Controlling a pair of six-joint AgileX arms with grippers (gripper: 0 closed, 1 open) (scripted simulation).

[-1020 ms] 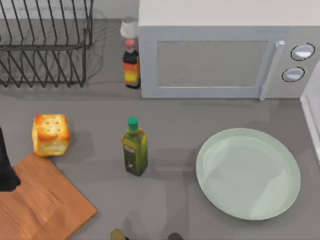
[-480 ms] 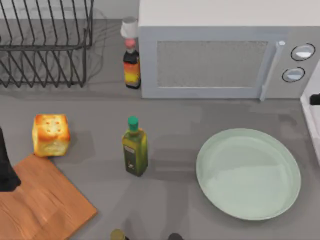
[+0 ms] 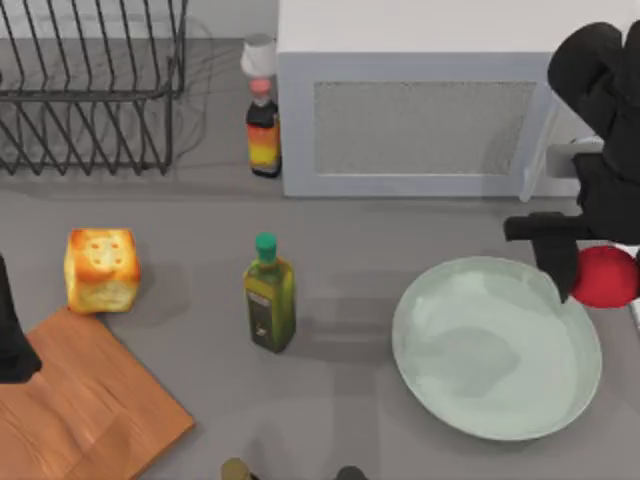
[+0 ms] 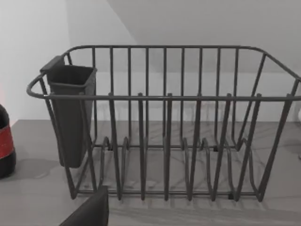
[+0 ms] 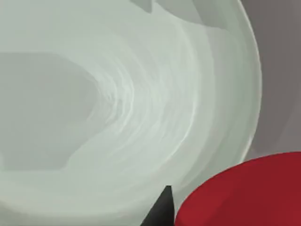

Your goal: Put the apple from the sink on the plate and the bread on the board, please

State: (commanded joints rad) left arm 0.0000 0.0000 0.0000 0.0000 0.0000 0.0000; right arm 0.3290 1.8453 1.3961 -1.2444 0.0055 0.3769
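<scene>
Top view shows my right gripper (image 3: 592, 270) clamped on the apple (image 3: 606, 276), hanging over the right rim of the plate (image 3: 470, 400), so a release here could drop it on the rim and roll it off onto the table or back toward the sink side. My left arm (image 3: 12, 330) sits parked at the left edge beside the board (image 3: 90, 410), and I cannot tell how its fingers stand. The bread (image 3: 101, 270) lies just off the board's corner, not yet on it.
</scene>
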